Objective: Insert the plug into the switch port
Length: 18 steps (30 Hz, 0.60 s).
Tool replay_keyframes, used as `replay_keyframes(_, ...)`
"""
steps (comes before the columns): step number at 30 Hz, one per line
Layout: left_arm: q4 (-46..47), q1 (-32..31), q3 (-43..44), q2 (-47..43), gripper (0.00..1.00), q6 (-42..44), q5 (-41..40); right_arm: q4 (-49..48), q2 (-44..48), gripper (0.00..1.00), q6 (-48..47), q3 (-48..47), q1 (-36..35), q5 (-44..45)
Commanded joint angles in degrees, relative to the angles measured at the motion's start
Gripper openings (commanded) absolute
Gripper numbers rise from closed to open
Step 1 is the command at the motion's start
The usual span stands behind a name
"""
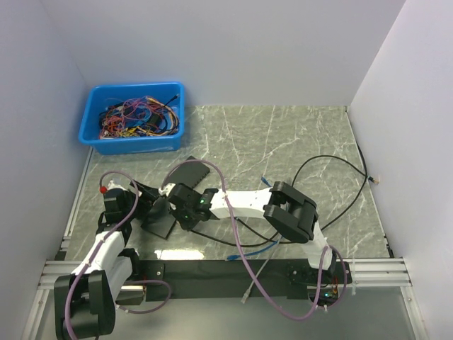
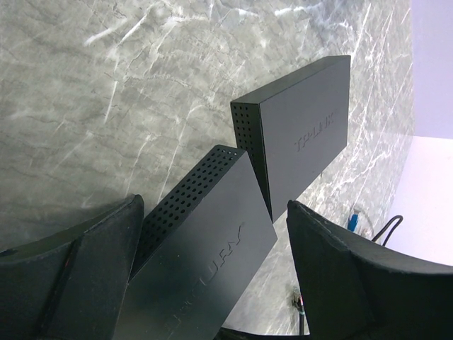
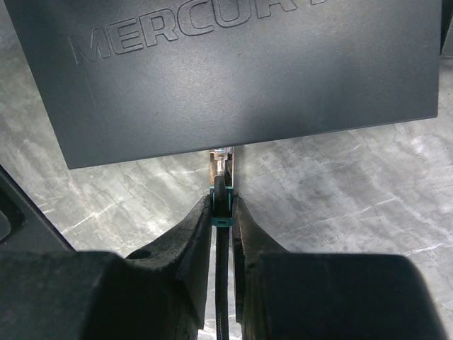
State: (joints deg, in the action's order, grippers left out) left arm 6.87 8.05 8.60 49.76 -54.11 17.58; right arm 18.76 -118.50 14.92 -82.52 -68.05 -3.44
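Plug [image 3: 221,166] at switch [image 3: 233,71] edge (touching).

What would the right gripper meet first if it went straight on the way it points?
The right gripper would first meet the near side of the black Mercury switch; the plug in its jaws leads and looks almost at it. Whether a port lies there is hidden.

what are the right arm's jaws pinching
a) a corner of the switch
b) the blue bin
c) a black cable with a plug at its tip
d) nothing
C: in the right wrist view the right jaws are closed on a black cable whose plug points at the edge of the switch.
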Motion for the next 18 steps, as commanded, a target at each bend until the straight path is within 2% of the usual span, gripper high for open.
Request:
replay_keyframes(1, 0.8, -0.1, -0.9, -1.0, 0.87, 1.2, 1.7, -0.9, -0.2, 0.00, 0.5, -3.6, -0.9, 0.7)
replay_keyframes(18, -0.1, -0.1, -0.4, -1.7, 0.87, 2.1, 1.3, 2.1, -2.3, 0.00, -0.2, -7.8, -1.1, 5.0)
